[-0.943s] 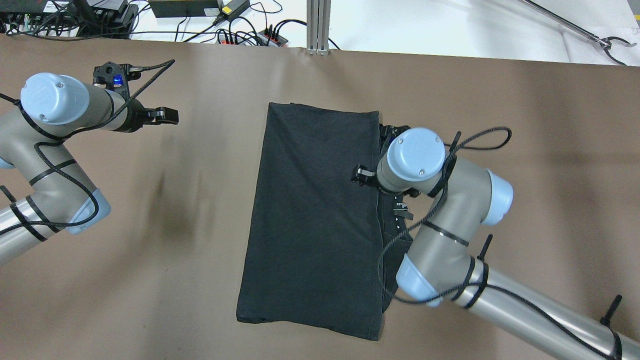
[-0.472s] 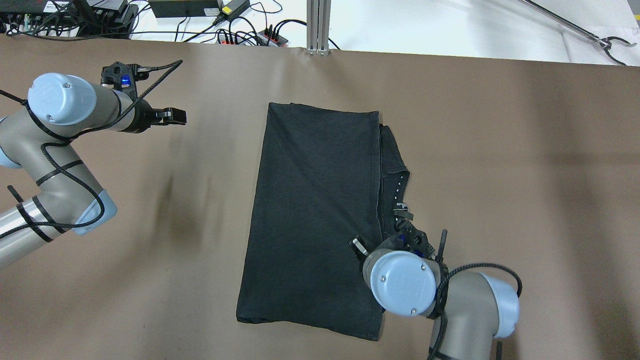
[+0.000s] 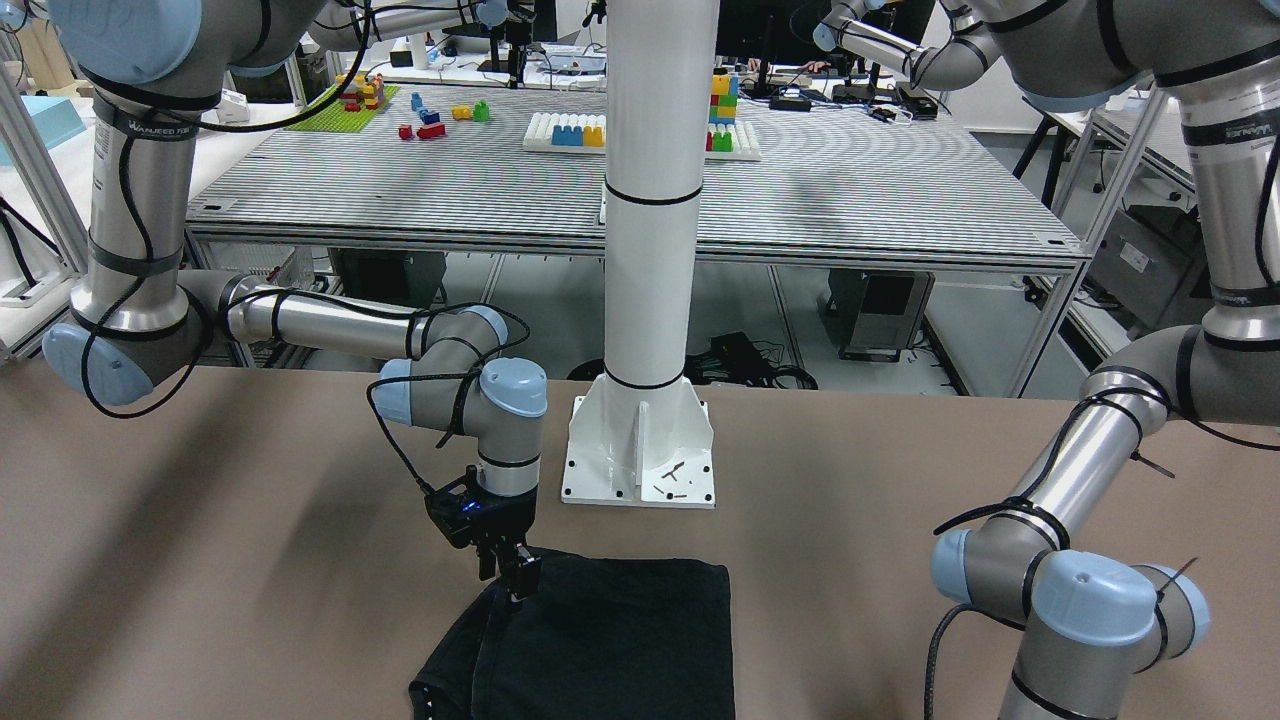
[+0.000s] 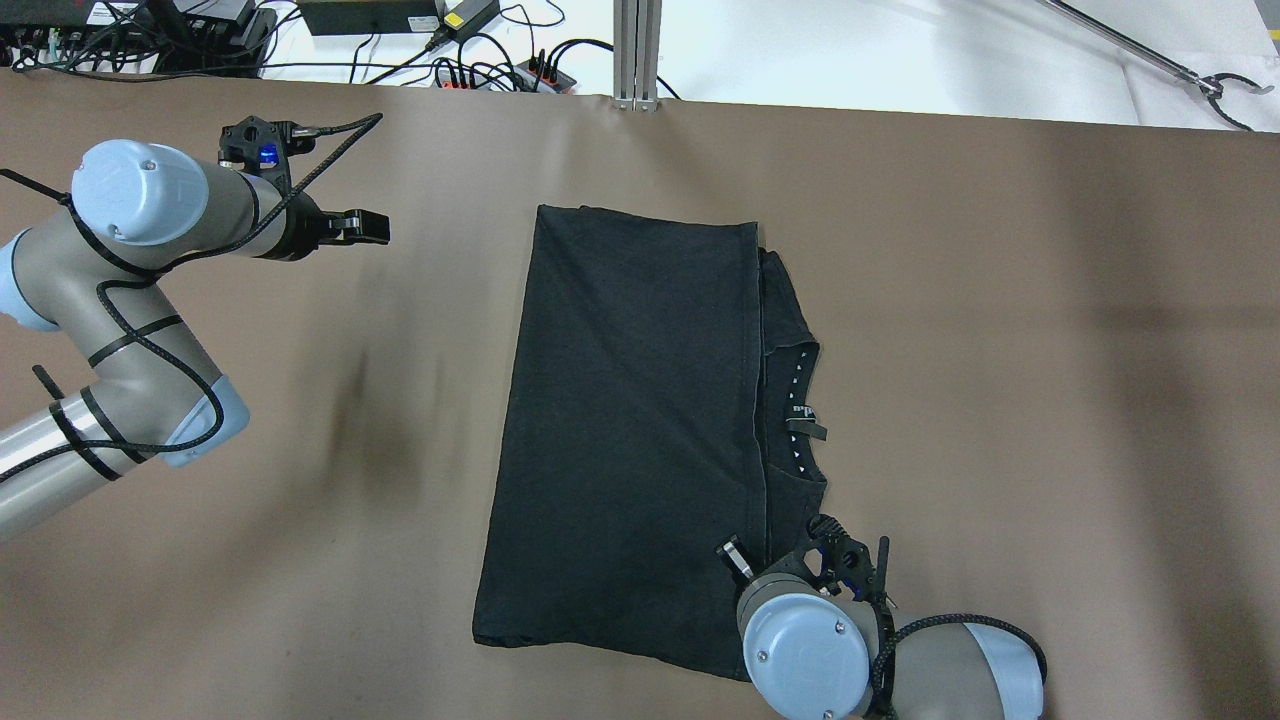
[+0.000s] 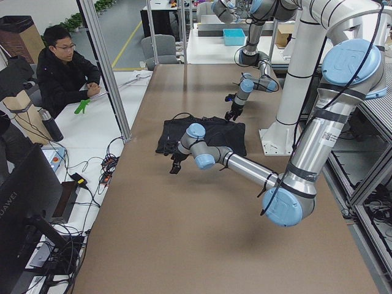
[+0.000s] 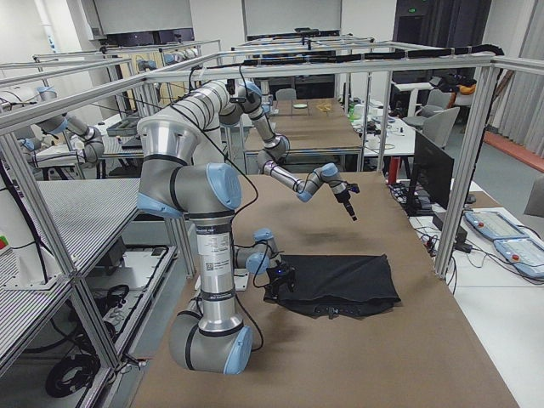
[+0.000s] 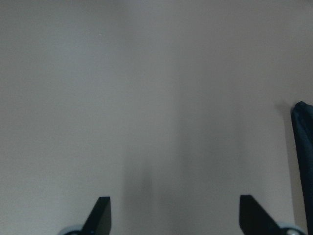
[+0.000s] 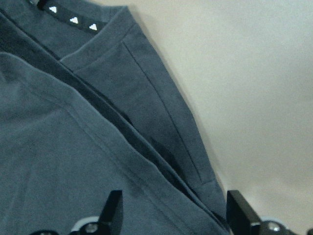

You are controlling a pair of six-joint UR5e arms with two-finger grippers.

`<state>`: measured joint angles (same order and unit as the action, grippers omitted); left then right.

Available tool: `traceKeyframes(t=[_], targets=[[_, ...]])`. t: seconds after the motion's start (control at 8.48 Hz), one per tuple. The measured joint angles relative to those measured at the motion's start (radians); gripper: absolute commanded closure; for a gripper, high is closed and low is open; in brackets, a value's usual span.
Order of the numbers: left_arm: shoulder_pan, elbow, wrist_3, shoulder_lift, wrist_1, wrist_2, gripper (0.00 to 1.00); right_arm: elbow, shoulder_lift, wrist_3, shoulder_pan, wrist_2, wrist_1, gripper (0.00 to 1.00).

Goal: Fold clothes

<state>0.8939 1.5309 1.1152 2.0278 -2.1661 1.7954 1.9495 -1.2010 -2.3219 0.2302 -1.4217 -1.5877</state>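
Note:
The clothes point(image 4: 620, 430) are one black garment folded into a long rectangle mid-table, with a collar layer point(image 4: 795, 400) sticking out on its right side. My right gripper point(image 3: 515, 578) hangs just over the garment's near right corner. The right wrist view shows the gripper point(image 8: 176, 218) open, its fingers point(image 8: 113, 213) apart above the hemmed edge of the clothes point(image 8: 73, 161). My left gripper point(image 4: 365, 228) hovers over bare table left of the garment. It stands open point(image 7: 176, 215), and the clothes' edge point(image 7: 303, 147) shows at the right of the left wrist view.
A white post on a base plate point(image 3: 640, 450) stands on the robot's side of the brown table point(image 4: 1000, 300). Cables and power strips point(image 4: 480, 70) lie past the far edge. A person point(image 5: 61, 67) sits at a desk beyond the table's far edge.
My right arm has slid along the garment's right edge from its middle to the near corner. My left gripper has drifted a little right, toward the garment.

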Motion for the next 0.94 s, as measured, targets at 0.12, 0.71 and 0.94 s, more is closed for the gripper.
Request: traceKeyframes(t=[0.12,0.71,0.94], targets=[[-0.001,0.0,0.0,0.005,0.0,0.0,0.07,-0.002,-0.007,-0.004,-0.007,0.001,0.004,0.29],[0.0,0.0,0.0,0.018,0.0,-0.001,0.07,-0.023,-0.014,-0.006,-0.022,0.003,0.01,0.75],[0.0,0.003,0.0,0.018,0.0,-0.002,0.07,-0.024,-0.012,-0.006,-0.03,0.004,0.009,0.89]])
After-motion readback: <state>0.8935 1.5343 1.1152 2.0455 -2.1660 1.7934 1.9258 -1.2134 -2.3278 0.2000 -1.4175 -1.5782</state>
